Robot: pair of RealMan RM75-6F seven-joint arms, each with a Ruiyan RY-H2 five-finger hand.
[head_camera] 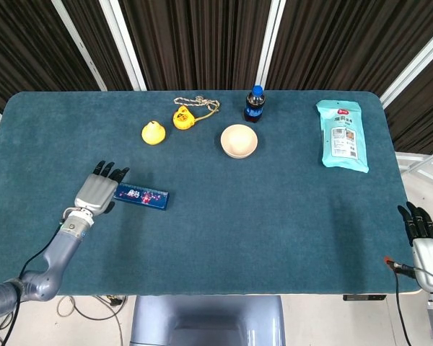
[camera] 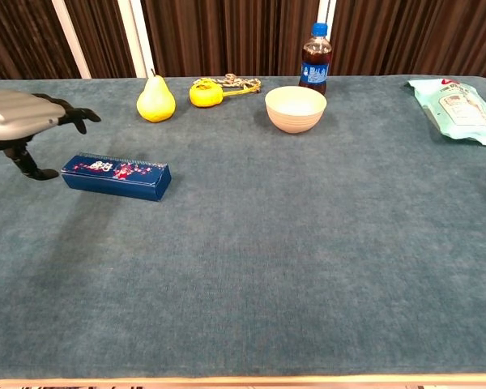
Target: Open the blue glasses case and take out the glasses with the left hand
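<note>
Teal cloth surface (head_camera: 274, 216) carries a closed, long blue glasses case (head_camera: 141, 194). The left hand (head_camera: 97, 189) hovers at its end, fingers spread, holding nothing. The right hand (head_camera: 421, 232) rests off the surface edge, fingers apart, empty.

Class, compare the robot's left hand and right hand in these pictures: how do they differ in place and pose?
1. The left hand is out over the table, at the left end of the blue glasses case; the right hand sits off the table's right edge.
2. The left hand shows in both views; the right hand shows only in the head view.
Both hold nothing, and both have dark fingers on a grey palm.
</note>
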